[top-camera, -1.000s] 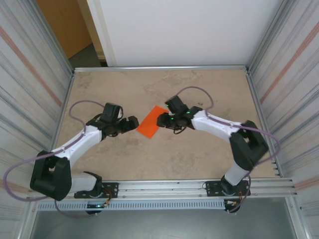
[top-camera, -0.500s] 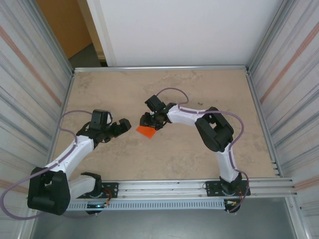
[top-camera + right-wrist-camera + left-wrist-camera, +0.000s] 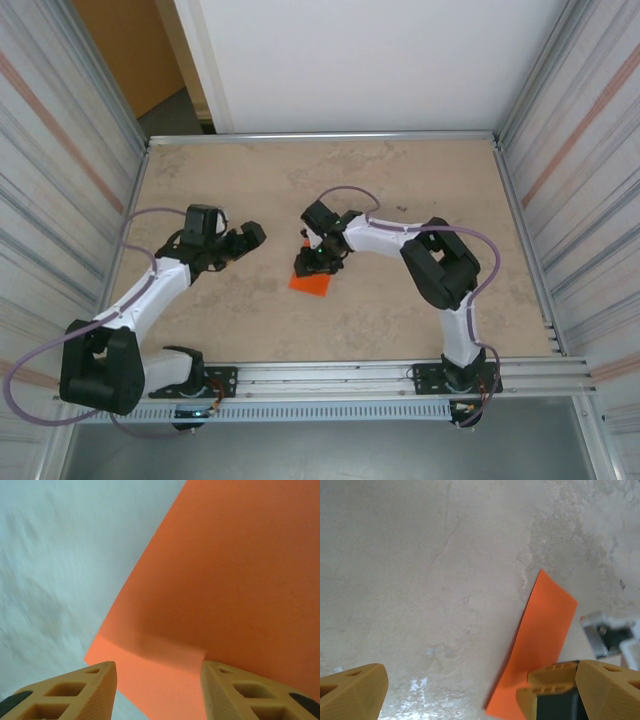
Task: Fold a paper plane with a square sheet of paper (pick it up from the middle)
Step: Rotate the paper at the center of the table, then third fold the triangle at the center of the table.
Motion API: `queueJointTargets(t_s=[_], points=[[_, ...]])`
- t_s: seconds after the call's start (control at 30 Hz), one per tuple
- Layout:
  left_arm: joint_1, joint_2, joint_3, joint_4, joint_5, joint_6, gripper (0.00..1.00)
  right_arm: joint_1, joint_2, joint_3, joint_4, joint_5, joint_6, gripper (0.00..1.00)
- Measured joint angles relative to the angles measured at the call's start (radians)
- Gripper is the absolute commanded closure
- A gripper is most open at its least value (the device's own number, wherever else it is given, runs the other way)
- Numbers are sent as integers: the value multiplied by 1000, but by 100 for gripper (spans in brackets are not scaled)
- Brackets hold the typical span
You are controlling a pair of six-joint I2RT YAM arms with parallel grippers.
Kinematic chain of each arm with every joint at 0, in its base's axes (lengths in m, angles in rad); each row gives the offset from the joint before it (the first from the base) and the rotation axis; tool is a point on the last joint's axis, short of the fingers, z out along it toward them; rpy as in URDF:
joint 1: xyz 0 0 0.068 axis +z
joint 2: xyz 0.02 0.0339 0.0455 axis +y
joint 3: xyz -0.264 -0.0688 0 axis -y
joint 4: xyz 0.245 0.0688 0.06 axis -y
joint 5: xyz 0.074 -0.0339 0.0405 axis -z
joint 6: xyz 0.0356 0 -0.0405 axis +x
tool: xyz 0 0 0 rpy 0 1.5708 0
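Note:
The orange square sheet of paper (image 3: 311, 284) lies near the middle of the table, bent along a crease, so it looks small and narrow from above. My right gripper (image 3: 315, 263) hangs right over its middle, pointing down. In the right wrist view the sheet (image 3: 225, 570) spreads under the right gripper (image 3: 159, 680), whose jaws stand apart with part of the sheet between them. My left gripper (image 3: 250, 236) is wide open to the left of the sheet, clear of it. From the left wrist the sheet (image 3: 545, 625) lies ahead and right of the left gripper (image 3: 482, 682).
The beige table (image 3: 400, 180) is boxed in by corrugated walls on the left (image 3: 60, 200) and right (image 3: 580, 200). A metal rail (image 3: 350, 375) with both arm bases runs along the near edge. A white panel (image 3: 360, 60) stands behind.
My right gripper swung left, then toward the near edge, taking the paper along; the paper now looks smaller. Its jaws narrowed slightly. The left gripper drew back to the left.

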Motion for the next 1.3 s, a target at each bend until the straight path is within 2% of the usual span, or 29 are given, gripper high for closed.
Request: queueJointTargets(t_s=[0.1, 0.2, 0.37, 0.5, 0.8, 1.0, 1.3], points=[[0, 7, -8, 39, 51, -29, 4, -7, -50, -55, -51, -6, -96, 54], [-12, 8, -27, 78, 82, -49, 4, -35, -113, -112, -53, -6, -113, 54], [-115, 8, -39, 87, 74, -64, 4, -129, -289, -234, 80, -21, 34, 53], [-200, 0, -46, 87, 65, -87, 7, -143, -362, -307, 183, -20, 146, 54], [-309, -21, -114, 91, 87, -128, 16, -143, -342, -395, 290, -29, 274, 60], [-315, 17, -121, 99, 156, -131, 28, -143, -296, -412, 314, -23, 309, 61], [-397, 113, -124, 145, 186, -161, 45, -155, -240, -413, 329, -49, 305, 63]])
